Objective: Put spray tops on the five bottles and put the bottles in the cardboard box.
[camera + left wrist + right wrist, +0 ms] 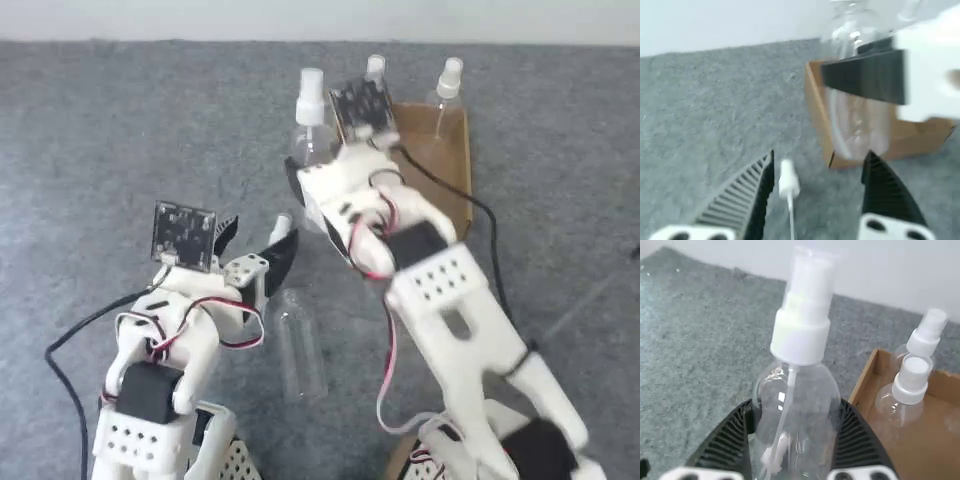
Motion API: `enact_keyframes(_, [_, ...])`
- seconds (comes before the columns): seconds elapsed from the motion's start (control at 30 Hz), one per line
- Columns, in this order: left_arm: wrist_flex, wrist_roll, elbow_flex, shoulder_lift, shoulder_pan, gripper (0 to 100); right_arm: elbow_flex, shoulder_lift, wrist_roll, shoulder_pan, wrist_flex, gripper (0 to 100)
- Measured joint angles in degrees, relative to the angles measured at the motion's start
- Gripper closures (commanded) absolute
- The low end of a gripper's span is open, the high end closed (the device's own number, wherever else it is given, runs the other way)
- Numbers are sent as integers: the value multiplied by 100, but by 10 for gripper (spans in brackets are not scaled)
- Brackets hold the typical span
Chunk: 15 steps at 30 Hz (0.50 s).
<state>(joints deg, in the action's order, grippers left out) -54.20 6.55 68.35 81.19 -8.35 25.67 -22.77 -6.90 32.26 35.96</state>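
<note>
Grey felt-like cloth covers the bench [120,120]. The right claw [796,412] is clenched on the held bottle [800,390], with one black ribbed finger against each side of its clear body. That bottle stands upright and wears a white fitted spray top [805,315], whose thin tube hangs down inside. In the high view it sits at about twelve o'clock from the middle of the bench, just beside the cardboard box [465,170], which lies at about one o'clock. Whether its base touches the cloth cannot be told.

Inside the box three more clear bottles stand upright, each already capped in white. Two of them stand close together at the box's far end.

The left claw [255,240] is released, its fingers spread wide and grasping nothing, at about eight o'clock from the bench's middle. A loose spray top [788,185] lies on the cloth between those fingers, closer to one of them, with its tube trailing back toward the wrist.

At about six o'clock the lying bottle [300,345] rests on its side on the cloth with no top fitted, between the two arms and just beside the left one.
</note>
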Motion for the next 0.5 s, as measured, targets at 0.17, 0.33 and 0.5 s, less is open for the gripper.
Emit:
enact_keyframes(0.17, [176, -18, 237, 18, 0, 721, -967, 273, -352, 396, 958, 992])
enact_keyframes(0.33, [360, -35, 246, -62, -35, 721, -1301, 273, -387, 703, 1653, 992])
enact_keyframes(0.5, [536, -220, 246, -281, -44, 721, -1310, 53, -396, 730, 2224, 992])
